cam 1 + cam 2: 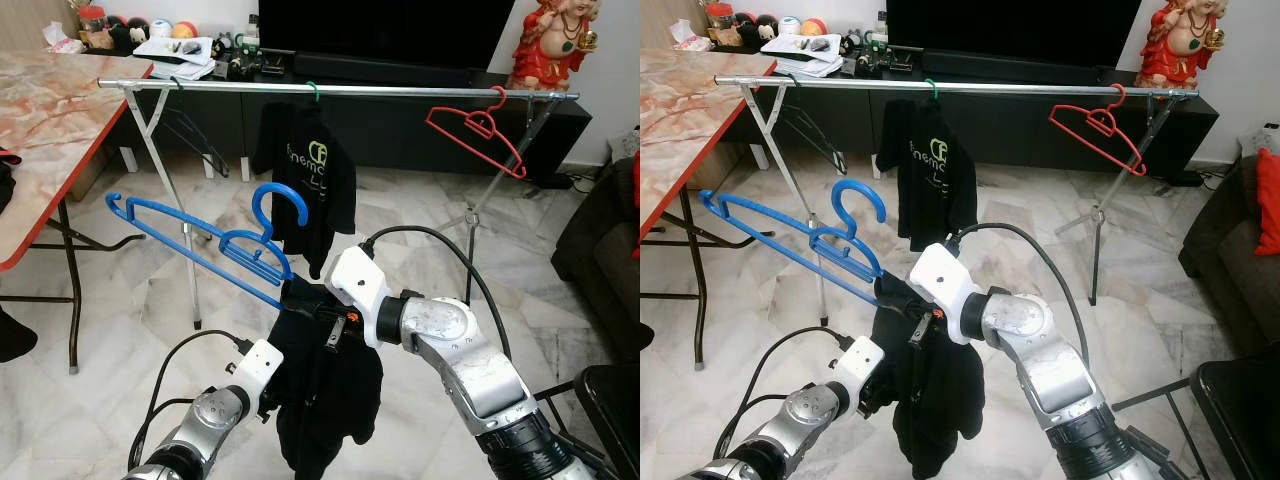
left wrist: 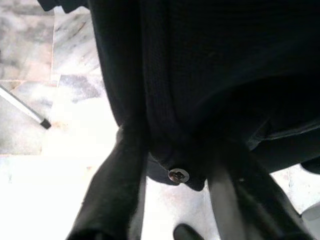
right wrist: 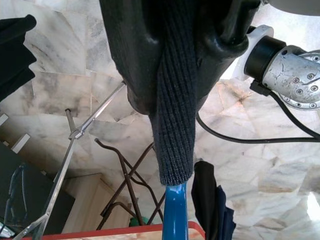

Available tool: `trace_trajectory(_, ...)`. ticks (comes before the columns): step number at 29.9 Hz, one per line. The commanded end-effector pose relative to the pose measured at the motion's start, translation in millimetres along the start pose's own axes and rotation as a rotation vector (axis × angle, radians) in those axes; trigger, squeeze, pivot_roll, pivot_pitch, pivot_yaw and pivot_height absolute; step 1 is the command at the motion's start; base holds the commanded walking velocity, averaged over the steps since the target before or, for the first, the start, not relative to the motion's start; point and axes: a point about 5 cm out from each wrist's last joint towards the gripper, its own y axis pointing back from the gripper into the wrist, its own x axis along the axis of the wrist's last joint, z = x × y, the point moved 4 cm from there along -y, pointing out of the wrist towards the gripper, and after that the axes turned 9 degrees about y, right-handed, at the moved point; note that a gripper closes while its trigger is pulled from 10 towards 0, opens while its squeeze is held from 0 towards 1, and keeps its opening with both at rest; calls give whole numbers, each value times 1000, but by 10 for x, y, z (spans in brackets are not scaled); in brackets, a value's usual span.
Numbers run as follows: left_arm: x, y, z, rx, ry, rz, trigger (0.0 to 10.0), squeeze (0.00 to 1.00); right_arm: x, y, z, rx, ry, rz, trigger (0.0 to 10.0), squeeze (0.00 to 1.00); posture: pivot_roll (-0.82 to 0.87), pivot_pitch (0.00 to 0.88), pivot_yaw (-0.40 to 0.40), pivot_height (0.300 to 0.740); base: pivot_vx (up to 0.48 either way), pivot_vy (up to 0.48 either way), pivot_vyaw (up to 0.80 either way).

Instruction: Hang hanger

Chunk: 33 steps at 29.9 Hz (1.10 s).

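Right gripper (image 1: 312,305) pinches the blue hanger (image 1: 200,248) through a black garment (image 1: 325,400) hiding its end. Left gripper (image 2: 172,170) clamps the cloth below, before the rack rail (image 1: 330,89).

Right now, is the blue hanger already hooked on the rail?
No. The blue hanger is held low in front of the rail by the right gripper, its hook in open air.

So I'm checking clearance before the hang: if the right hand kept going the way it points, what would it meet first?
Probably nothing soon. The right hand, shut on the blue hanger, points left and slightly down, toward the table edge; depth is unclear, though the hanger's tip would arrive first.
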Motion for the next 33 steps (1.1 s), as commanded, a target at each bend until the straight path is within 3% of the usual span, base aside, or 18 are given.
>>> trace_trajectory(1,-81,13,-9,6,16,-30,0,0,232,37,47,-8,62,75,0,0,-58,89,-86,740,0,0,0)
trace_trajectory(16,-89,16,4,0,21,-30,0,0,210,55,55,-14,59,67,0,0,-59,97,-86,740,0,0,0)
trace_trajectory(22,-107,38,-94,50,47,-28,0,0,143,94,86,-27,75,41,0,0,-57,101,-85,740,0,0,0)
trace_trajectory(27,-174,90,-252,120,66,-43,0,0,-250,336,308,-120,100,-131,0,0,-59,102,-84,740,0,0,0)
trace_trajectory(28,-194,106,-289,137,79,-45,0,0,-385,448,382,-154,104,-189,0,0,-59,105,-84,740,0,0,0)
trace_trajectory(33,-241,135,-344,163,95,-53,0,0,-645,699,480,-199,113,-291,0,0,-61,108,-82,740,0,0,0)
